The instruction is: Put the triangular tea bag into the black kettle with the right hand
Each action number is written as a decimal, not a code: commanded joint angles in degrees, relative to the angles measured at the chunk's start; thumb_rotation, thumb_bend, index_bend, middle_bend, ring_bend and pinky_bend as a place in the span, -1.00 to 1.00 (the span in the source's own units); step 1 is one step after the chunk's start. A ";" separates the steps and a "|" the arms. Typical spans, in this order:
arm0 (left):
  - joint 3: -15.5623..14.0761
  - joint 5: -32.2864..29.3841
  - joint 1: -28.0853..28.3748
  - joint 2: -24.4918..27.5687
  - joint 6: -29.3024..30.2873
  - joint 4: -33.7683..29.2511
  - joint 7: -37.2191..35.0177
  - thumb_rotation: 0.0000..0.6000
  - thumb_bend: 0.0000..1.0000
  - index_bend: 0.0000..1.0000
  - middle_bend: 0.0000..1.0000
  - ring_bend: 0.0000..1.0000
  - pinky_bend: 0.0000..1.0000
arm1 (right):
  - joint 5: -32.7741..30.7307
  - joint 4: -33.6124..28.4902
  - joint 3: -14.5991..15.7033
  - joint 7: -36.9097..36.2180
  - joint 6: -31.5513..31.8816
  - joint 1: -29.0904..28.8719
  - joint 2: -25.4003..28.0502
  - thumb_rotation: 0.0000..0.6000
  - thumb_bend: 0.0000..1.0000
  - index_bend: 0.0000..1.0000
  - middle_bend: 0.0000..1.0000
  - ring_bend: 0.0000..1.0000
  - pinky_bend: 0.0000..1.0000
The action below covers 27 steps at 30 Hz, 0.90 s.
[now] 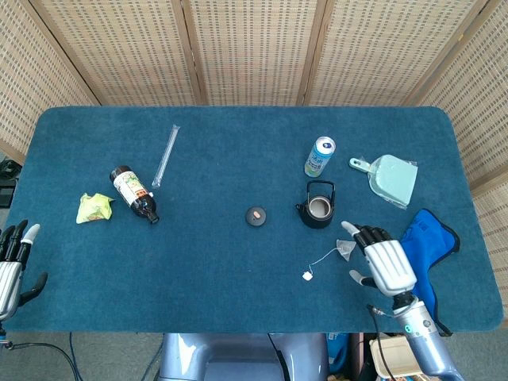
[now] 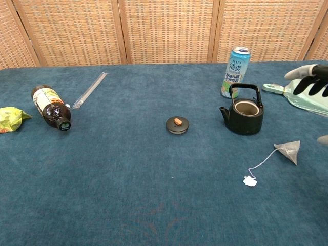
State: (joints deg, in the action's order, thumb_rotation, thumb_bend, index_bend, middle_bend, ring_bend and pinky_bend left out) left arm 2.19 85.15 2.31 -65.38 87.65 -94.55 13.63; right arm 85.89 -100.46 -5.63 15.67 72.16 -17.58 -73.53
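At the far left edge of the table, the left hand [image 1: 11, 266] hovers by the front corner, fingers straight and apart, thumb out to the side, holding nothing; only the head view shows it. Just inward lies a crumpled yellow-green wrapper [image 1: 94, 207], and beside that a brown bottle [image 1: 133, 193] on its side, cap toward the front. Behind the bottle a clear tube [image 1: 165, 155] lies at a slant on the blue table cover [image 1: 238, 143].

Near the middle sits the kettle lid [image 1: 255, 215] — black with an orange knob — well apart from the black kettle [image 1: 318, 208], which stands upright and open, handle raised. A blue-and-white can [image 1: 319, 156] stands just behind the kettle.

In front and to the right of the kettle lies the triangular tea bag [image 1: 345, 249], its string running forward-left to a small white tag [image 1: 306, 275]. The right hand [image 1: 382, 259] hovers just right of the bag, back of the hand up, fingers extended and spread toward the kettle, gripping nothing; the fingertips look to be over or beside the bag, though whether they touch it is hard to tell. In the chest view only its fingers and thumb tip enter at the right edge.

Further right lie a pale green dustpan [image 1: 390, 178] and a blue cloth [image 1: 429, 238].
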 commanded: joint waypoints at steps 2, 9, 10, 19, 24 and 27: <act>0.05 -0.24 0.04 -0.06 -0.17 0.19 -0.23 1.00 -0.30 -1.00 -1.00 -1.00 -1.00 | -0.44 -0.39 -0.43 0.47 -3.36 -2.59 -0.22 1.00 -0.39 -0.57 -0.08 -0.14 -0.06; 0.21 -0.80 0.13 -0.11 -0.47 0.64 -0.46 1.00 -0.30 -1.00 -1.00 -1.00 -1.00 | -1.53 0.88 -0.99 -0.01 -8.36 -6.15 -1.36 1.00 -0.39 -0.36 0.37 0.35 0.45; 0.23 -0.84 0.13 -0.11 -0.46 0.66 -0.47 1.00 -0.30 -1.00 -1.00 -1.00 -1.00 | -1.70 1.14 -1.04 -0.15 -8.90 -6.54 -1.49 1.00 -0.39 -0.32 0.44 0.42 0.51; 0.34 -1.04 0.19 -0.04 -0.48 0.85 -0.56 1.00 -0.30 -1.00 -1.00 -1.00 -1.00 | -3.58 3.29 -0.91 -0.03 -13.73 -9.64 -2.68 1.00 -0.39 -0.09 0.73 0.74 0.71; 0.33 -1.12 0.24 -0.08 -0.59 1.06 -0.65 1.00 -0.30 -1.00 -1.00 -1.00 -1.00 | -4.61 4.62 -0.26 1.24 -15.77 -10.89 -3.66 1.00 -0.37 -0.07 0.76 0.78 0.75; 0.31 -1.27 0.20 -0.13 -0.66 1.22 -0.81 1.00 -0.30 -1.00 -1.00 -1.00 -1.00 | -4.99 5.20 0.12 2.16 -16.47 -11.43 -4.29 1.00 -0.33 -0.05 0.76 0.78 0.75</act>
State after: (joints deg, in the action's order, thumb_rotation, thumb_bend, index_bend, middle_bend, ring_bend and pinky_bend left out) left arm 2.50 83.88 2.52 -65.51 87.00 -93.32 12.83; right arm 81.05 -95.43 -5.65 17.63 55.87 -28.84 -77.63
